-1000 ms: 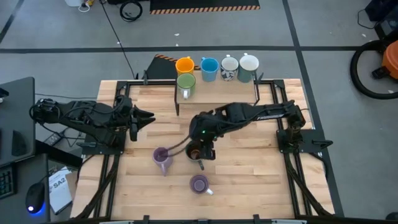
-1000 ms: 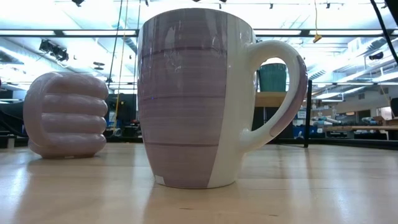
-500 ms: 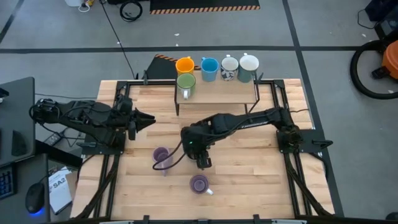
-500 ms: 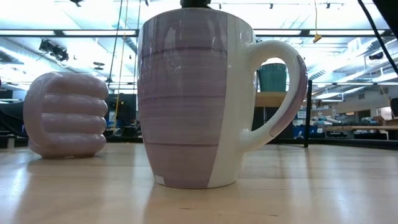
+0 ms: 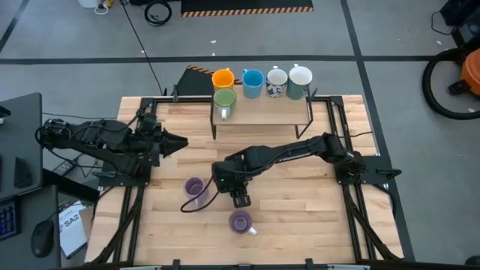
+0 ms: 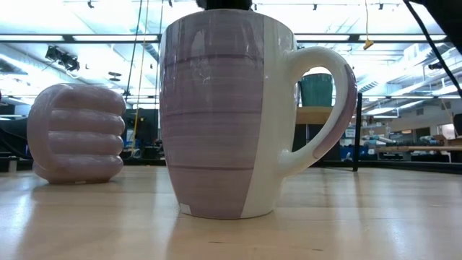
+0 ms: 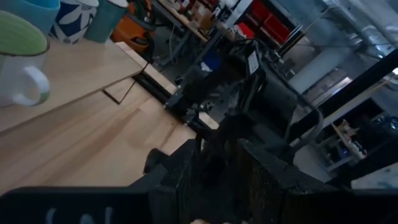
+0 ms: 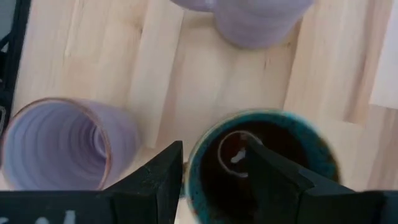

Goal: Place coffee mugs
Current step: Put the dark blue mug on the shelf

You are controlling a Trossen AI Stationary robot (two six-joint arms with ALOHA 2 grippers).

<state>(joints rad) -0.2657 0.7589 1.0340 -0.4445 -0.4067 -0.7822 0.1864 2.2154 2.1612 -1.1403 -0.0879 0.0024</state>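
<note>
Since a second ago, the right gripper (image 5: 238, 198) has come down toward the dark mug (image 8: 261, 165); its jaws are open above the upright mug's rim. Purple mugs (image 5: 195, 187) (image 5: 240, 221) stand close on either side. The left gripper (image 5: 182, 140) waits, jaws apart, over the surface's (image 5: 300, 217) left side.

The right gripper (image 5: 239, 198), open above the dark mug (image 8: 261, 163), has come down toward it by the lilac mugs.

Overhead; table-level; two wrist close-ups
</note>
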